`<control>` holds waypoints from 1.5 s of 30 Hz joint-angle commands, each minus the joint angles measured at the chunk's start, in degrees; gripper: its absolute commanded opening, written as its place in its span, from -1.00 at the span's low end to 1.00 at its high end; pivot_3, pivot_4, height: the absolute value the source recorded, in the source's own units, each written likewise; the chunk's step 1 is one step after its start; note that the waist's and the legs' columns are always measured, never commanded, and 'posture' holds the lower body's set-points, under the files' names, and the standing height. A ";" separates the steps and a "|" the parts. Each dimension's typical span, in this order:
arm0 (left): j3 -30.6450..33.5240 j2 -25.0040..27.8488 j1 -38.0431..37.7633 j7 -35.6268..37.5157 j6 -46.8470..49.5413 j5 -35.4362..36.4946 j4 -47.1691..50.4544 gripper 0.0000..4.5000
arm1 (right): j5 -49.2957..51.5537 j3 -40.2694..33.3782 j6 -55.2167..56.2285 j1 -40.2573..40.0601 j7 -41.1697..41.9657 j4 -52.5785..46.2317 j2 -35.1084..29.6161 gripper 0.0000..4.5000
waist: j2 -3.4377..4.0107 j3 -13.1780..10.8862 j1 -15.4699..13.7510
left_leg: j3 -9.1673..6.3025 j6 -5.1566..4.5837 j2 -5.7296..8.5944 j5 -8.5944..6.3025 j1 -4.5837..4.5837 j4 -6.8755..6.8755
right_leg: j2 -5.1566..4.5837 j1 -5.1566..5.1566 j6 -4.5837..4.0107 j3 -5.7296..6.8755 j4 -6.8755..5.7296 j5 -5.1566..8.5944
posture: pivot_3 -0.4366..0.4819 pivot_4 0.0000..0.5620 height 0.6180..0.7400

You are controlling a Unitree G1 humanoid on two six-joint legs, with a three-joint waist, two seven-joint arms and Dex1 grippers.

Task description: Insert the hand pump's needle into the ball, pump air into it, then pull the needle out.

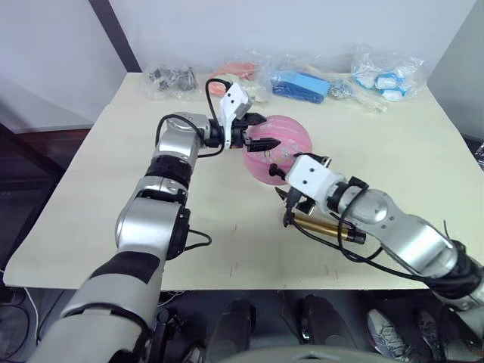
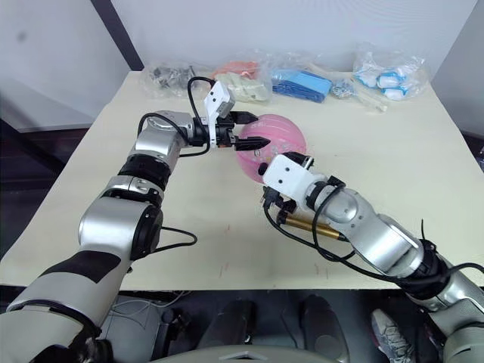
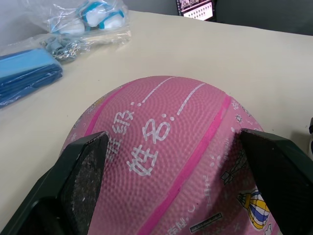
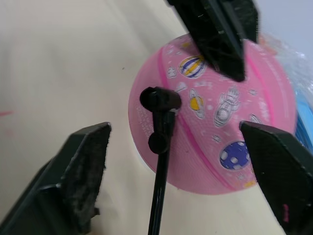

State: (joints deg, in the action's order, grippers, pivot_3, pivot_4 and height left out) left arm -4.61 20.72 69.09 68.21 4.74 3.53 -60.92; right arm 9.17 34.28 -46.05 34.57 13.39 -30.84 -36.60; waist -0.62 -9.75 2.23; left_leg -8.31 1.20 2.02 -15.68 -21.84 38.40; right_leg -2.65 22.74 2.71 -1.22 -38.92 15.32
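Note:
The pink ball [image 1: 283,144] with cartoon prints and white text rests in the middle of the table. My left gripper [image 1: 259,132] is open against the ball's left side, its fingers [image 3: 83,166] spread over the curved surface. The brass-gold hand pump [image 1: 325,227] lies on the table in front of the ball, partly under my right wrist. Its black hose [image 4: 159,196] runs up between the wide-open fingers of my right gripper [image 1: 291,203] without touching them. The black fitting [image 4: 159,99] sits against the ball's near side. The needle's pin is hidden.
Clear bags line the table's far edge: dark metal parts [image 1: 170,79], orange items [image 1: 242,69], blue items [image 1: 301,85] and white-blue items [image 1: 387,76]. The table's front edge [image 1: 227,286] runs just in front of the pump.

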 commanded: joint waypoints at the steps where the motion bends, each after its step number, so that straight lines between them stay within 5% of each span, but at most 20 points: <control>1: -2.25 -1.08 -1.24 -0.83 2.24 -2.80 -1.69 1.00 | -6.34 1.40 2.99 2.24 1.88 1.92 1.56 0.18 | 0.00 0.00 0.06 | 0.01 0.00 0.00 0.00 0.01 0.00 | 0.00 0.00 0.00 -0.01 -0.02 0.00 | -0.05 -0.47 1.00; 32: -2.02 -1.73 -1.30 -1.86 3.42 -2.89 -0.69 1.00 | -30.02 1.96 9.46 0.53 13.35 9.55 11.73 0.18 | 0.00 0.01 -0.07 | -0.08 0.11 0.07 0.06 0.02 0.01 | -0.02 -0.01 0.04 0.01 -0.06 -0.03 | -0.05 -0.47 1.00; 33: -2.03 -1.74 -1.30 -1.88 3.42 -2.91 -0.70 1.00 | -30.25 1.85 9.49 0.40 13.46 9.69 12.00 -0.11 | 0.00 0.01 -0.09 | -0.07 0.11 0.07 0.06 0.02 0.01 | -0.02 -0.01 0.04 0.01 -0.06 -0.03 | -0.05 -0.47 1.00; 34: -2.05 -1.74 -1.30 -1.89 3.43 -2.93 -0.72 1.00 | -30.53 1.79 9.55 0.29 13.61 9.85 12.21 -0.17 | 0.00 0.01 -0.09 | -0.08 0.11 0.07 0.06 0.02 0.01 | -0.02 -0.01 0.04 0.01 -0.06 -0.04 | -0.05 -0.47 1.00; 45: -2.03 -1.80 -1.40 -1.90 3.58 -3.09 -0.41 1.00 | -34.48 1.12 10.86 -0.61 13.97 11.58 13.48 -0.17 | 0.00 0.01 -0.09 | -0.09 0.12 0.07 0.07 0.03 0.01 | -0.02 -0.01 0.04 0.01 -0.07 -0.04 | -0.05 -0.47 1.00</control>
State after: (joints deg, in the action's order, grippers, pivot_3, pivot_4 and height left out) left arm -4.61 19.74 69.39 66.20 6.87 2.47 -59.97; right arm -24.36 37.16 -36.02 34.09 27.38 -18.52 -23.41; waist -0.61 -9.75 2.13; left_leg -8.40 1.32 2.09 -15.61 -21.81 38.41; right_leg -2.67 22.73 2.75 -1.22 -38.99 15.28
